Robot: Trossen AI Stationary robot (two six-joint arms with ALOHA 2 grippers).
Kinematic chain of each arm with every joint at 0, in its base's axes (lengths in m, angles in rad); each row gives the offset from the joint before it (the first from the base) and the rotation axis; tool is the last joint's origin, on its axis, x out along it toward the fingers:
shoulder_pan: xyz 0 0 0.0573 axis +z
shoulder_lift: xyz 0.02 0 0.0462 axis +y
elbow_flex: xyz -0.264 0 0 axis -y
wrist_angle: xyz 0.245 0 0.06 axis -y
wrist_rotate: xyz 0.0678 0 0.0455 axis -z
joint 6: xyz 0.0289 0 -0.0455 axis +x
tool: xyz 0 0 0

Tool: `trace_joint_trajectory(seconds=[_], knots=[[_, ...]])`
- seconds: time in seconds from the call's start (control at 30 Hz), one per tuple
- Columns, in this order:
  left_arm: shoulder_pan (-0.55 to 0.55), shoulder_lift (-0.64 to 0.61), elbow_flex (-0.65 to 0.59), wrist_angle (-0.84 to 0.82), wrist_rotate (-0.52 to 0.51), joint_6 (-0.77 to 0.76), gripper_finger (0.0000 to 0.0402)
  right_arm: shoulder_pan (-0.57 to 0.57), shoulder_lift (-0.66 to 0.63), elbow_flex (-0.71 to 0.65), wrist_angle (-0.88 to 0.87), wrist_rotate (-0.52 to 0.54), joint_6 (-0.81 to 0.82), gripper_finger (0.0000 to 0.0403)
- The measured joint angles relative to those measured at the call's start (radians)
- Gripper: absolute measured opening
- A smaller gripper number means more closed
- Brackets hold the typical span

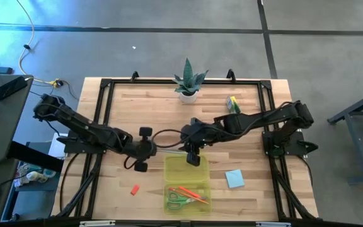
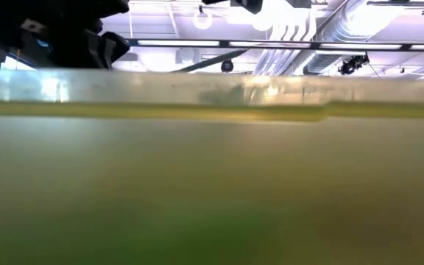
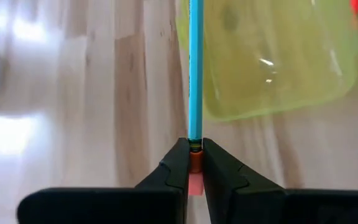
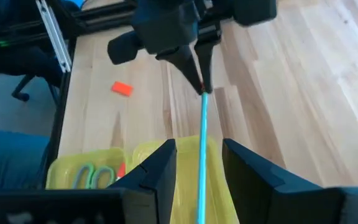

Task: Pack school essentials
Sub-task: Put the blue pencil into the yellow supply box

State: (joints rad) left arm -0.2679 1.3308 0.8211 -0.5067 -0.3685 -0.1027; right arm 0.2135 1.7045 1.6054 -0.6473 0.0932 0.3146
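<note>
The left gripper (image 3: 194, 163) pinches the blue pencil (image 3: 196, 68) beside the yellow case (image 1: 186, 180), passing it to the right gripper (image 4: 197, 163), whose fingers are apart.

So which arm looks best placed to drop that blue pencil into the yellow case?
Probably the left. Its gripper is shut on the blue pencil by the eraser end, and the tip points over the yellow case. The right gripper is open, its fingers either side of the pencil.
</note>
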Motion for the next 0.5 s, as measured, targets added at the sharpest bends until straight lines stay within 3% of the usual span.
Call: trace_joint_trajectory(seconds=[0.5], knots=[[-0.117,0.04,0.0,0.104,-0.425,0.292,0.0017,-0.01,0.068,0.0,-0.061,-0.026,0.169,0.0122]])
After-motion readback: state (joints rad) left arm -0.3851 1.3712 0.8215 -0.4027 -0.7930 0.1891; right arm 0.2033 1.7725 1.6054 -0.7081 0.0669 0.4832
